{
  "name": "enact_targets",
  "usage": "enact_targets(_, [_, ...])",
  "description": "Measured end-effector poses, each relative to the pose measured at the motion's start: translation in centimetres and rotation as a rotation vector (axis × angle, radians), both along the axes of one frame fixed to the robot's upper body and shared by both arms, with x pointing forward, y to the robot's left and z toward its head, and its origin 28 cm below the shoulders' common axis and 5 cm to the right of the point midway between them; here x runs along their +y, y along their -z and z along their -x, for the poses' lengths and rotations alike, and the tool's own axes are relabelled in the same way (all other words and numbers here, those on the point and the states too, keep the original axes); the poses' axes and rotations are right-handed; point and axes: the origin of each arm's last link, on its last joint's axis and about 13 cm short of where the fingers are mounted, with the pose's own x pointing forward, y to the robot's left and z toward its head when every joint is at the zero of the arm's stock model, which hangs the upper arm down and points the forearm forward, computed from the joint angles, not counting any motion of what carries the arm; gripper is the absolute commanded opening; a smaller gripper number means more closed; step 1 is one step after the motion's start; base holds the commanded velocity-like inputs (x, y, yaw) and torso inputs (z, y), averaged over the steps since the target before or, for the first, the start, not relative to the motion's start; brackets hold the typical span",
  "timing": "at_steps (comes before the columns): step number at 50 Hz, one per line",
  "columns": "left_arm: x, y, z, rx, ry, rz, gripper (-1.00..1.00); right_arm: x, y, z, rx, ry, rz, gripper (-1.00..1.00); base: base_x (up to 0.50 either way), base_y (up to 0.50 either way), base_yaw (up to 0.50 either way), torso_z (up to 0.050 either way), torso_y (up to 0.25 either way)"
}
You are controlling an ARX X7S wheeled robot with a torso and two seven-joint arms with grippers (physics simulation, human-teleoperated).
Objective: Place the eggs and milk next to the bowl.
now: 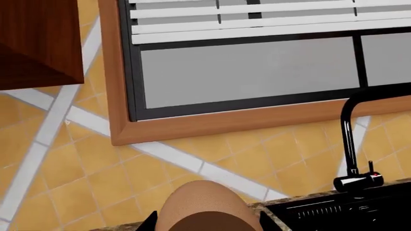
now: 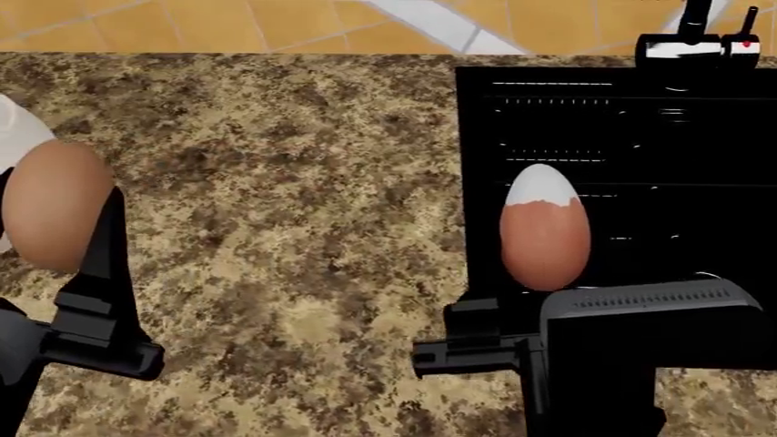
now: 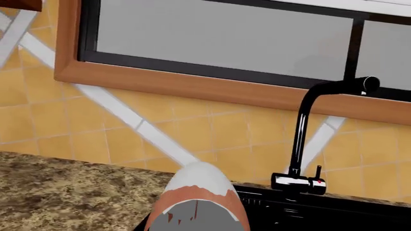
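Both my grippers pinch eggs: left gripper (image 2: 55, 218) holds tan egg (image 2: 55, 218), right gripper (image 2: 547, 246) holds white-capped egg (image 2: 545, 229), long axis upright, cap pointing up. No writing legible.

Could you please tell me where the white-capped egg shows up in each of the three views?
Head view: white-capped egg right of centre, before the black sink.
Right wrist view: bottom centre.
Left wrist view: not in it; a plain brown egg shows.
Shared landmark: black faucet.

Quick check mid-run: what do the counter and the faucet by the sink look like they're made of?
Counter: looks like polished granite, judging by its mottled brown-and-tan speckle, though it could be laminate. Faucet: seems to be glossy black-coated metal with a chrome-like base, given the bright highlights along its tube.
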Motion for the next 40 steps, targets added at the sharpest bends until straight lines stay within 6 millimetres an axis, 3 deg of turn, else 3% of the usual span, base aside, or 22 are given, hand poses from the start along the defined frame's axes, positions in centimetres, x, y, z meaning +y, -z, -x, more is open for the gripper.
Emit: enact_targets(40, [0.24,0.17,0.13,-0.002,-0.006,0.003,-1.0,0.17,0.07,0.07,0.005,-0.005,0.006,-1.0,0.0,0.5,0.0,0.0,0.0])
